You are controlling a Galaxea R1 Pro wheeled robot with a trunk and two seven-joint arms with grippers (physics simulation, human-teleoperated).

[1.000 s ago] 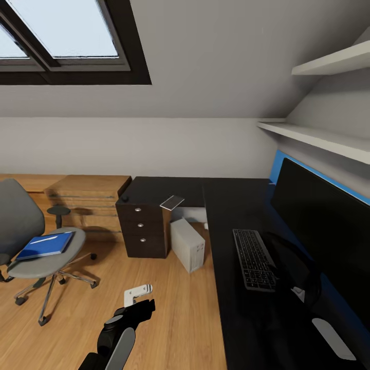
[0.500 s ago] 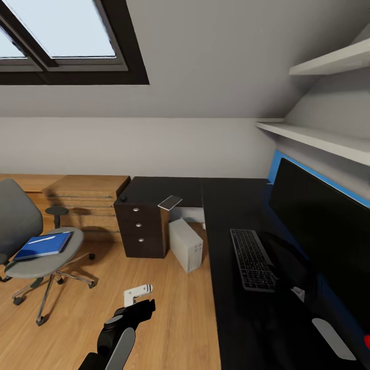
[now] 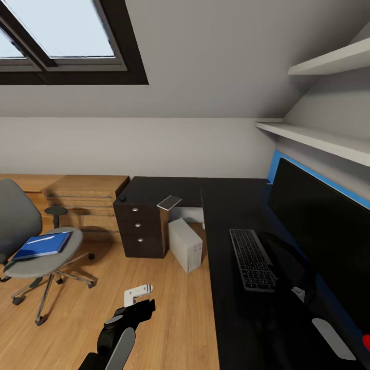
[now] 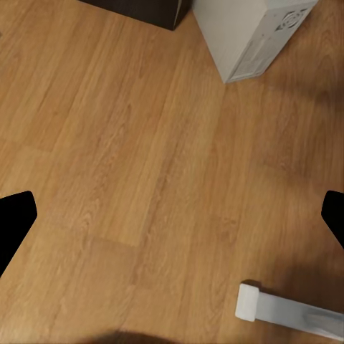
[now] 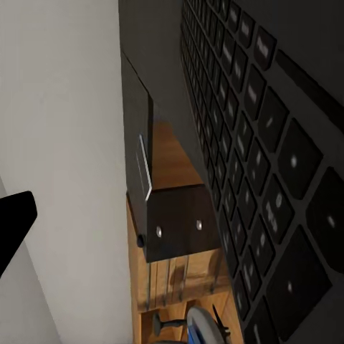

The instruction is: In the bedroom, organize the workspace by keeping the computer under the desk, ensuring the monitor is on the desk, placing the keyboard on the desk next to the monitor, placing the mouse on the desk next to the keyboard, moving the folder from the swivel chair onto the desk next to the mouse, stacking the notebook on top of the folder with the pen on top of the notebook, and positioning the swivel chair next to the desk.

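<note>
Folder point(image 3: 42, 245) bright blue, flat on grey swivel chair point(image 3: 36, 257) seat; left pincer point(image 4: 172, 215) apart.

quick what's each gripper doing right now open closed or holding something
Left gripper: open, empty, over bare wood floor.
Right gripper: cannot be told; above the keyboard.

Walls: grey sloping walls point(image 3: 205, 67) are seen above a lower pale wall.
Window: a dark-framed skylight point(image 3: 61, 36) is lit by daylight.
Floor: light wood planks point(image 3: 169, 318) are laid.
Shelves: two white shelves point(image 3: 329, 139) are mounted.
Furniture: a low light-wood cabinet point(image 3: 87, 200) is placed beside a dark three-drawer cabinet point(image 3: 139, 226).
</note>
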